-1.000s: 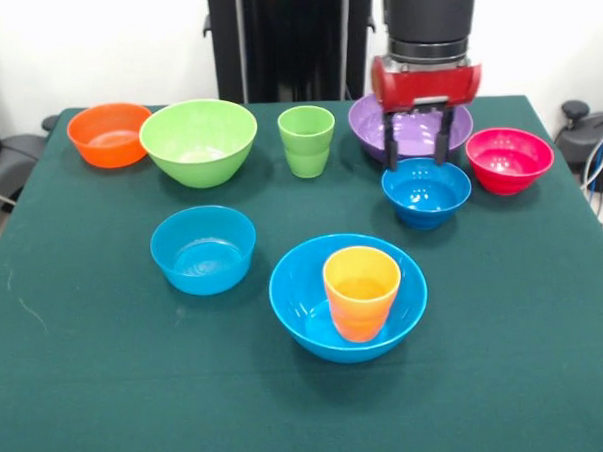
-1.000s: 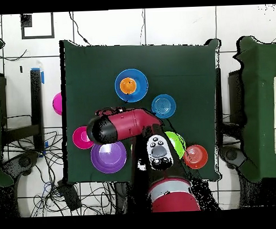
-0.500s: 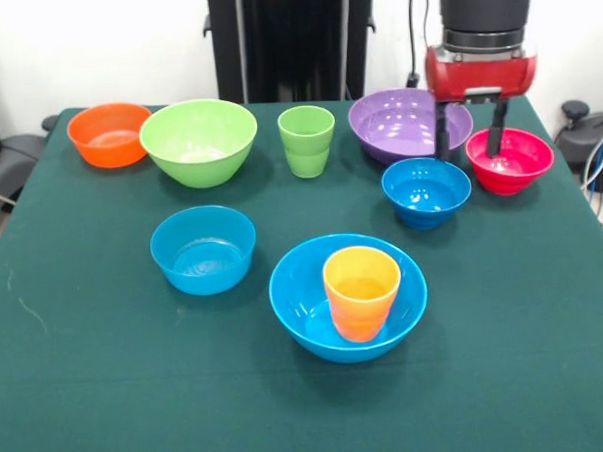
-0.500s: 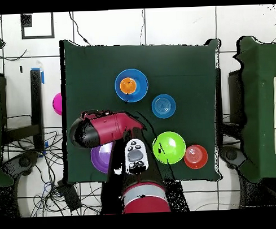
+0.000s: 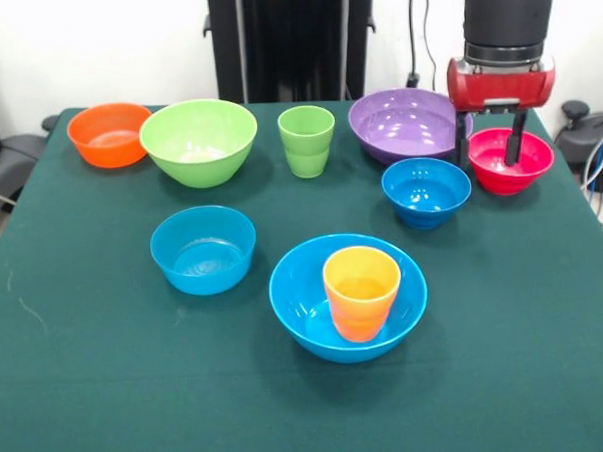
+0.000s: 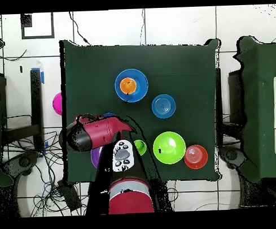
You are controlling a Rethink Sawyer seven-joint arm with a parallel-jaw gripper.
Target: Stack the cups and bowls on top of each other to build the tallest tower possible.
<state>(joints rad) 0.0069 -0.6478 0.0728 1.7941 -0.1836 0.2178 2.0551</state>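
Gripper (image 5: pixel 488 143) hangs spread wide and empty over the small glossy pink-red plastic bowl (image 5: pixel 510 161), fingers (image 5: pixel 462 141) straddling its near-left rim.

In the overhead view the arm (image 6: pixel 98 133) lies across the desk's (image 6: pixel 178 66) side edge and covers the pink-red bowl altogether. It also covers most of the purple bowl (image 6: pixel 95 158), of which only a sliver shows, and most of one small blue bowl (image 6: pixel 108 115). The light green cup (image 6: pixel 140 147) shows there only in part beside the arm. In the front view the arm (image 5: pixel 503 37) is cut off by the picture's top edge. One finger (image 5: pixel 463 141) stands in front of the purple bowl's (image 5: pixel 407 123) rim; the other finger (image 5: pixel 515 137) hides part of the pink-red bowl (image 5: pixel 509 160). Whether either finger touches a bowl cannot be told.
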